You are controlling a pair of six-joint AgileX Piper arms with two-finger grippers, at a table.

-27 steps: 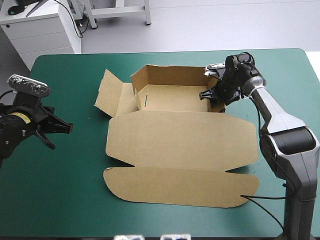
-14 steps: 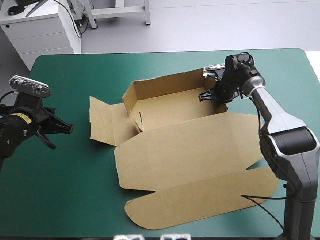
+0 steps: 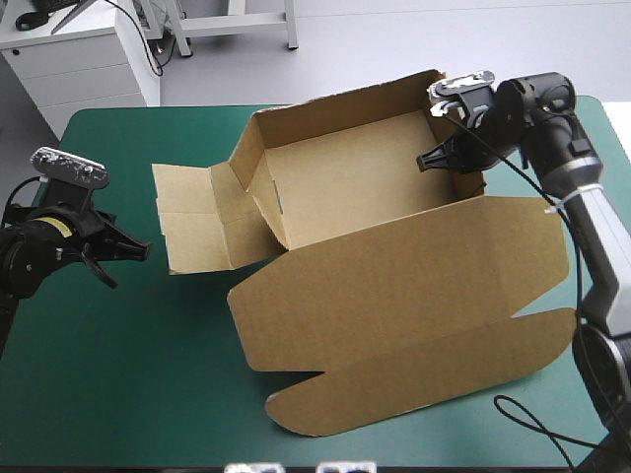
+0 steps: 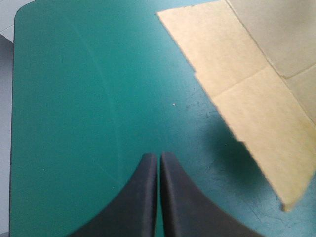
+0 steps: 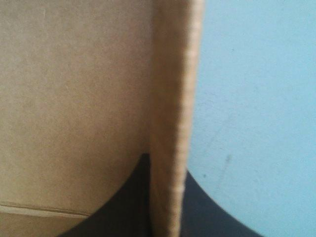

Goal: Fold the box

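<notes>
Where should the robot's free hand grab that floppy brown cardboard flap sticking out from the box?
Probably by the brown cardboard flap's outer free edge, coming in from the table's left side. The flap sticks out above the teal-green cover and is hinged to the brown cardboard box on its other side. The left gripper sits nearest that free edge. It is shut, so it must open first.

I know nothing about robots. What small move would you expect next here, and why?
Probably the left end effector should reach for the side flap sticking out above the teal-green cover and raise it. The right end effector grips the box by its right wall, while the left one is shut over bare cover, touching nothing, with that flap just ahead.
</notes>
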